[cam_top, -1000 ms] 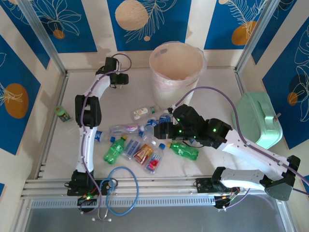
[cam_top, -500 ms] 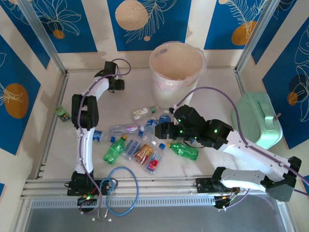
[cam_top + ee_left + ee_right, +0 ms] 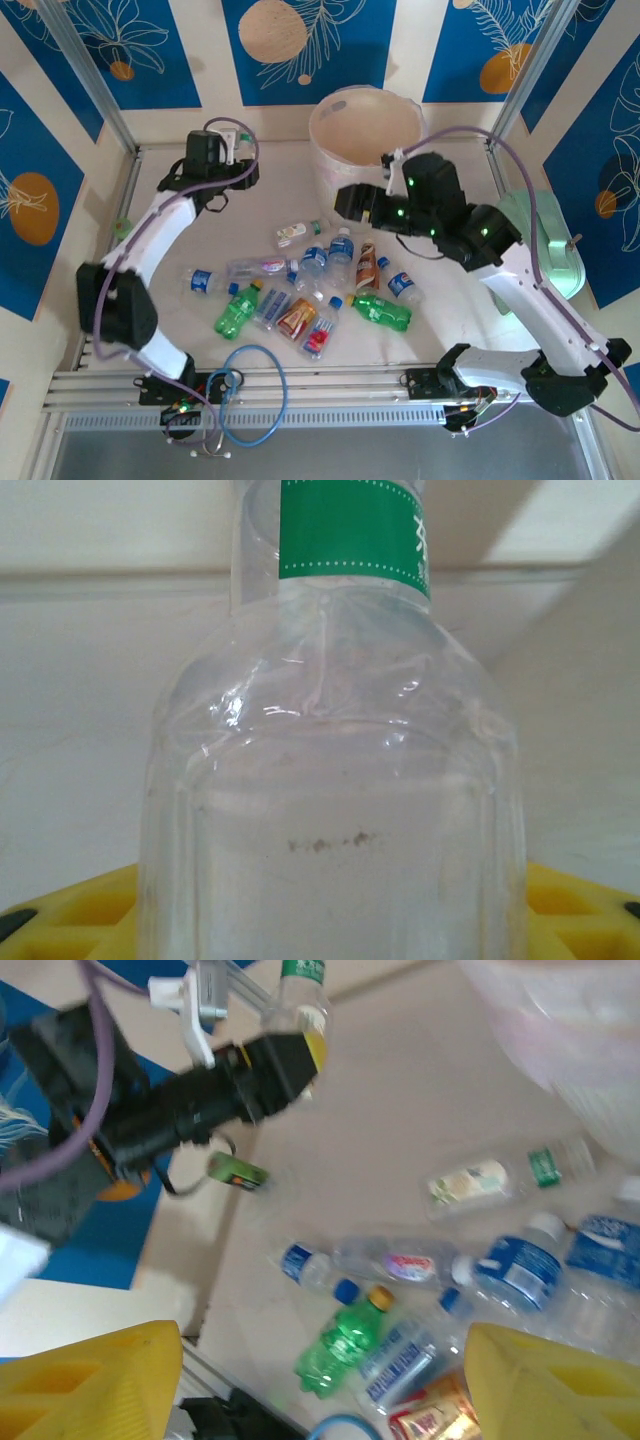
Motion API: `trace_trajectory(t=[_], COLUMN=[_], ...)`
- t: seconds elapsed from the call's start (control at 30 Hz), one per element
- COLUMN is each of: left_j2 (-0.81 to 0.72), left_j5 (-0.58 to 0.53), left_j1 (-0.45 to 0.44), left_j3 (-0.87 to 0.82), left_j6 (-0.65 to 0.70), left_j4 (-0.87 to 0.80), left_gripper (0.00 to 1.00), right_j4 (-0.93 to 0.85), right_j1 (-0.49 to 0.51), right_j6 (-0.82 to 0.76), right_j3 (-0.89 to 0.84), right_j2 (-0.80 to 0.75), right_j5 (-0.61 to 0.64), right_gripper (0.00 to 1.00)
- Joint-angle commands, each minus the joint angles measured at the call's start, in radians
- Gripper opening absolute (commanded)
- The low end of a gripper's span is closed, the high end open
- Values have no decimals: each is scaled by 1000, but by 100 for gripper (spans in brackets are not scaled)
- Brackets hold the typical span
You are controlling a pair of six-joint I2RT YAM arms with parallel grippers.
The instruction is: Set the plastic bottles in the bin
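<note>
Right arm has lifted off the bottle heap since a second ago. The right claw (image 3: 345, 200) now sits right of centre in the overhead view, just in front of the bin (image 3: 370, 135). This uncovers a brown-labelled bottle (image 3: 366, 265) and a blue-labelled bottle (image 3: 403, 287). Left arm's elbow has swung out toward the left edge; the left claw (image 3: 236, 152) remains upper left, near the back wall.

Left claw: clamped on a clear bottle with a green label (image 3: 330, 780). Its wrist view has the bottle upright between the left claw's fingers (image 3: 70, 920), close to the lens. Bottle is held off the tabletop (image 3: 270, 200), well left of the bin.

Right claw: wide, nothing between the right claw's fingers (image 3: 90, 1380) in its wrist view.

Loose bottles (image 3: 300, 290): lying on their sides in a cluster at centre frame, below the bin. One green bottle (image 3: 237, 312) is at the cluster's lower left, a second green bottle (image 3: 382, 312) at its lower right.

Bin: upper centre, by the back wall.

Mint-green box (image 3: 545, 245): right edge.
</note>
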Motion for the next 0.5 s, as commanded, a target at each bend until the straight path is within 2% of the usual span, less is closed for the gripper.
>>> trace_trajectory(t=[0.0,0.17,0.27,0.37,0.47], left_j2=[-132,-308,-389,-445,-470], left_j5=[140,224,262,316,371], left_j1=[-55,-158,-169,-179,-190], left_j3=[-67,-120,-145,-143,-127], left_j6=[-19,19,-10,-13,0], left_j4=[10,-38,-37,-50,-72], left_gripper=[52,52,51,51,52], right_j4=[-12,-86,-137,-169,-141], right_j1=[-18,-37,-47,-47,-41], right_j6=[-60,-90,-94,-94,-84], right_j3=[120,366,473,525,505], right_j2=[94,266,341,391,396], right_j5=[-121,-167,-181,-197,-227], right_gripper=[75,76,76,75,74])
